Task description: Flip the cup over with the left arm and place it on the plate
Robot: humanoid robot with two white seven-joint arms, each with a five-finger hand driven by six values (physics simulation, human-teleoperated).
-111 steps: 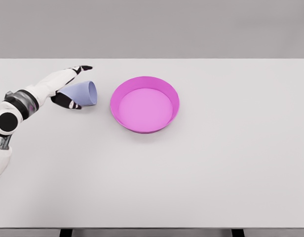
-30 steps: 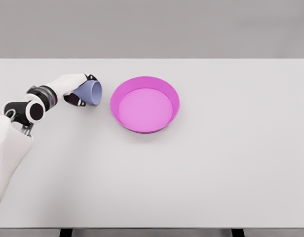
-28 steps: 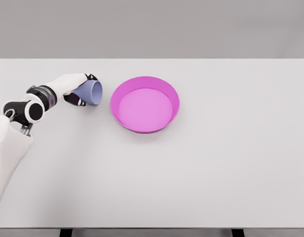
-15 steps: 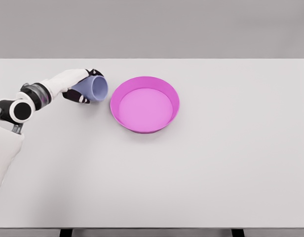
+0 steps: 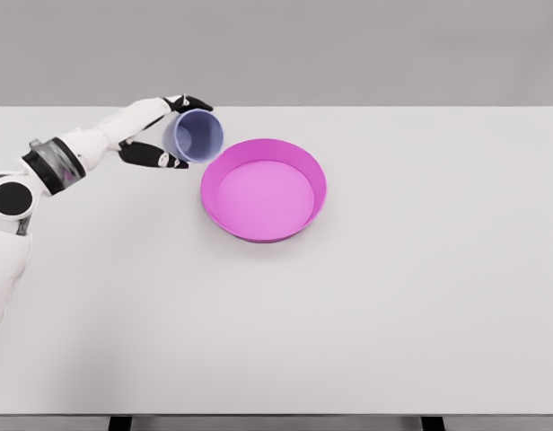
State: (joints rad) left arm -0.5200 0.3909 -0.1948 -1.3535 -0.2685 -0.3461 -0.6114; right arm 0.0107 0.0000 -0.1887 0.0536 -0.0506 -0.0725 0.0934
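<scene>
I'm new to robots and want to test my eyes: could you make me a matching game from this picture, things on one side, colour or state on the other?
Things:
1. cup
2. plate
3. left hand
4. table

Descriptions:
A. bright pink, nothing in it
B. plain white, bears the plate
C. lavender-blue, tipped with its mouth toward the camera
D. white and black, fingers wrapped around something

Pairs: 1-C, 2-A, 3-D, 4-B
</scene>
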